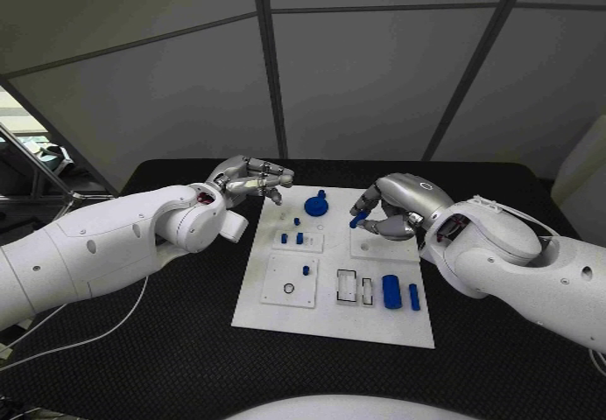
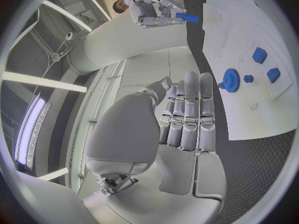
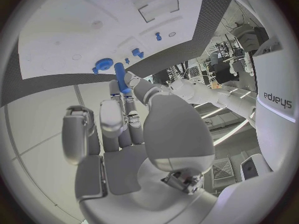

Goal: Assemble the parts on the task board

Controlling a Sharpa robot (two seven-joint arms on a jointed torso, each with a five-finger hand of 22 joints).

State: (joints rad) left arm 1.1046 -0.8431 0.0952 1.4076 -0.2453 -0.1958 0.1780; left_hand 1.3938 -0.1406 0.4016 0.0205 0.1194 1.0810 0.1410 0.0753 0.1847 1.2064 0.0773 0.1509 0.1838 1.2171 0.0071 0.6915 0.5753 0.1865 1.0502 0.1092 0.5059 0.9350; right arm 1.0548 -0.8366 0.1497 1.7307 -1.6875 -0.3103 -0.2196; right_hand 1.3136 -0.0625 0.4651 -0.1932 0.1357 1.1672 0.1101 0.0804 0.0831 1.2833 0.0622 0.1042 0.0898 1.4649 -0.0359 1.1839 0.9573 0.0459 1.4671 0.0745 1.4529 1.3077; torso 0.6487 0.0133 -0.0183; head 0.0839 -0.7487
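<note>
While the right hand (image 1: 394,208) pinches a blue peg (image 1: 359,219) above the task board (image 1: 331,328), left hand (image 1: 253,180) empty with fingers loosely apart, insertion step under way; next move likely needs aligning peg with its hole

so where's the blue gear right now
In the head view the blue gear sits at the far edge of the task board, between the left hand and the right hand.

Grey wall panels (image 1: 366,79) with dark seams stand from ten to two o'clock behind the black table (image 1: 165,350); at nine o'clock a bright opening (image 1: 19,122) shows slanted metal bars (image 1: 38,171)
</note>
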